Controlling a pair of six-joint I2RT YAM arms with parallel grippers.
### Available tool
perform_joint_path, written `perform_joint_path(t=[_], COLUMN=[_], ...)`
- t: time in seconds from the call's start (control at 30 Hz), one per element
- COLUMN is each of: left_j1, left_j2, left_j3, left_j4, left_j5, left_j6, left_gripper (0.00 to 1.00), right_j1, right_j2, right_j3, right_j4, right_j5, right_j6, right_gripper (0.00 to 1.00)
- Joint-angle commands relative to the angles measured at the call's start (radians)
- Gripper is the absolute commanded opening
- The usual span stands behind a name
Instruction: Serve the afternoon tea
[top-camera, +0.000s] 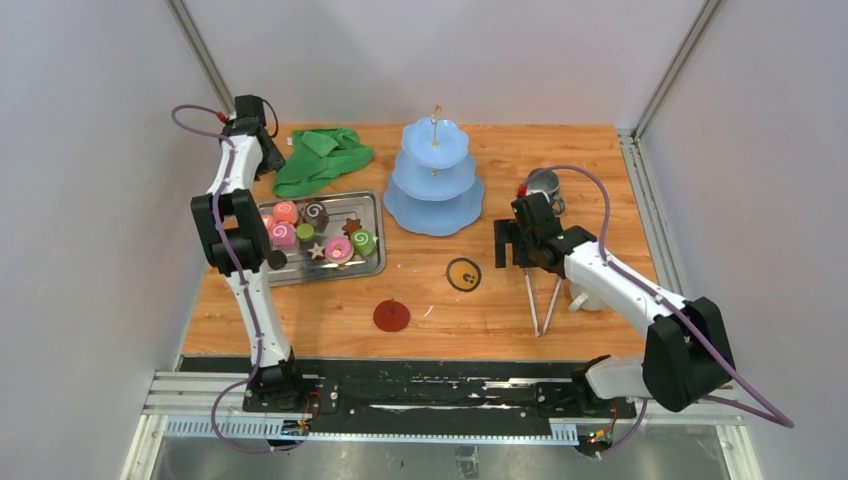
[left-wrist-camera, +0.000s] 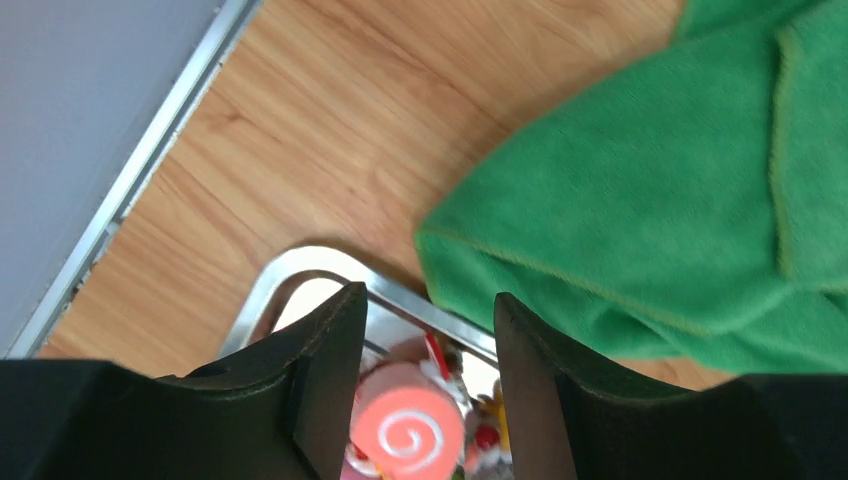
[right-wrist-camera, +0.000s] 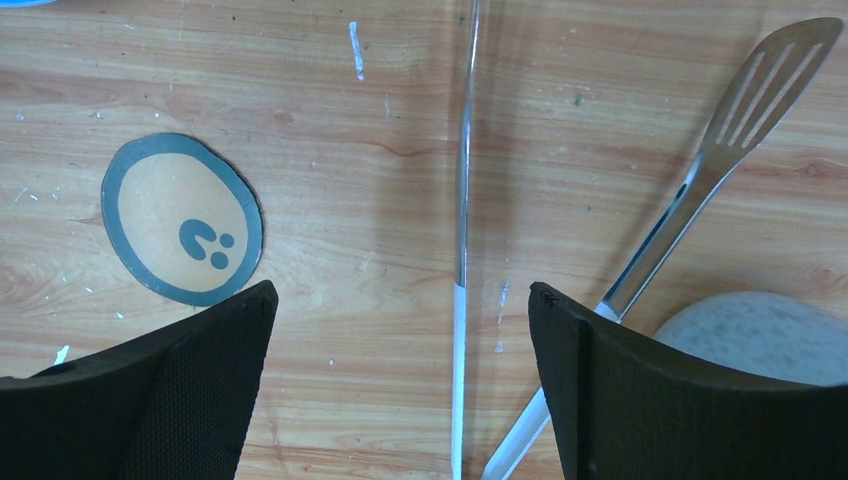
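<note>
The sweets lie on the steel tray (top-camera: 370, 268): a salmon swirl roll (top-camera: 285, 211) (left-wrist-camera: 405, 432), a pink roll (top-camera: 283, 236), a brown roll (top-camera: 315, 213), a brown star (top-camera: 317, 250) and a green disc (top-camera: 305, 231). My left gripper (top-camera: 268, 165) (left-wrist-camera: 425, 320) hangs above the tray's back left corner. Its jaws stand apart, nothing is clamped, and the salmon roll shows below between them. My right gripper (top-camera: 503, 243) (right-wrist-camera: 400, 310) is wide open over a thin utensil. A silver mug (top-camera: 543, 185) stands behind it and a white mug (top-camera: 585, 296) (right-wrist-camera: 760, 335) beside it.
A blue three-tier stand (top-camera: 433, 180) rises at the back centre. The green cloth (top-camera: 320, 155) (left-wrist-camera: 660, 190) lies behind the tray. A slotted spatula (right-wrist-camera: 740, 110) and a thin utensil (right-wrist-camera: 462, 200) lie under the right gripper. A ringed coaster (top-camera: 463, 274) (right-wrist-camera: 183, 220) and a red coaster (top-camera: 391, 316) sit nearer.
</note>
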Motion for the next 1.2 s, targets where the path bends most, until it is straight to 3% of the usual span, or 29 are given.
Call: perform_joint_path(t=[0.0, 0.2, 0.67, 0.9, 1.17], left_j1=[0.077, 0.115, 0.100, 0.086, 0.085], left_j2=[0.085, 0.194, 0.185, 0.097, 0.034], left_j3=[0.104, 0.200, 0.169, 0.013, -0.153], left_j4=[-0.056, -0.103, -0.164, -0.177, -0.150], left_j5=[0.014, 0.036, 0.020, -0.070, -0.139], left_j6=[-0.016, 0.000, 0.047, -0.113, -0.298], left_gripper=[0.54, 0.53, 0.50, 0.56, 0.54], right_j1=[-0.010, -0.010, -0.010, -0.010, -0.010], right_j2=[-0.003, 0.000, -0.026, -0.026, -0.023], right_j3=[0.020, 0.020, 0.013, 0.014, 0.018], right_j4=[0.010, 0.010, 0.009, 0.009, 0.000], right_j5=[-0.027, -0.035, -0.039, -0.049, -0.062], right_j6=[0.006, 0.008, -0.001, -0.007, -0.008], right_gripper=[0.95, 0.95, 0.95, 0.95, 0.94])
